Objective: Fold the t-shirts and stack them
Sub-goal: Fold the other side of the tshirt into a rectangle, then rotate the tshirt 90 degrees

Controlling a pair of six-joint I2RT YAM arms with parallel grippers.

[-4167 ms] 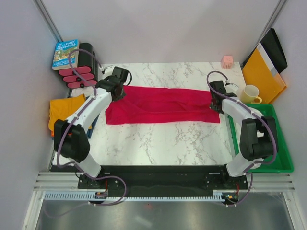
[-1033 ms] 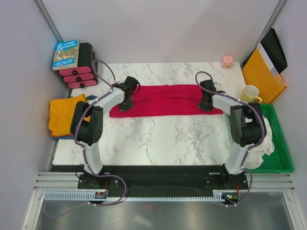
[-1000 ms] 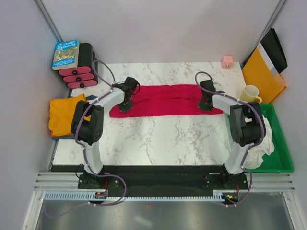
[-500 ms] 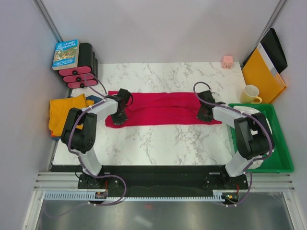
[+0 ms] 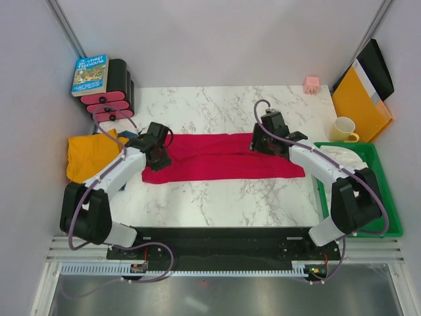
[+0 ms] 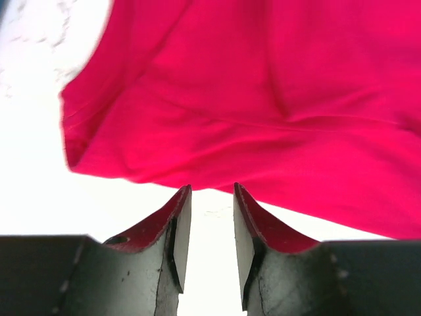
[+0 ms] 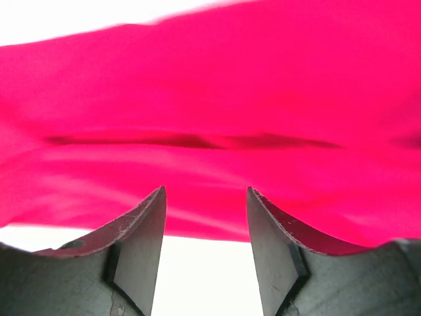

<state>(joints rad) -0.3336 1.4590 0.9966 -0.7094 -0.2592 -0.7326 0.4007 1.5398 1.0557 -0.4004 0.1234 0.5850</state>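
The crimson red t-shirt (image 5: 223,157) lies as a long folded band across the middle of the marble table (image 5: 217,204). My left gripper (image 5: 160,155) hovers over its left end, and in the left wrist view my left gripper (image 6: 212,191) is open and empty, with the red t-shirt (image 6: 263,85) just beyond its tips. My right gripper (image 5: 259,142) hangs over the band's right half. In the right wrist view my right gripper (image 7: 206,194) is open with nothing in it, above the red t-shirt (image 7: 217,99). The orange t-shirt (image 5: 89,155) lies bunched at the table's left edge.
A book (image 5: 90,74) leans on a black and pink rack (image 5: 108,99) at the back left. At the back right stand a pink cube (image 5: 311,83), a yellow mug (image 5: 342,129) and an orange-yellow folder (image 5: 358,102). A green bin (image 5: 385,227) with white cloth sits on the right.
Both grippers have opened and let go of the red t-shirt's ends. The right gripper has moved left; the left one has backed off slightly. The band now lies flat.
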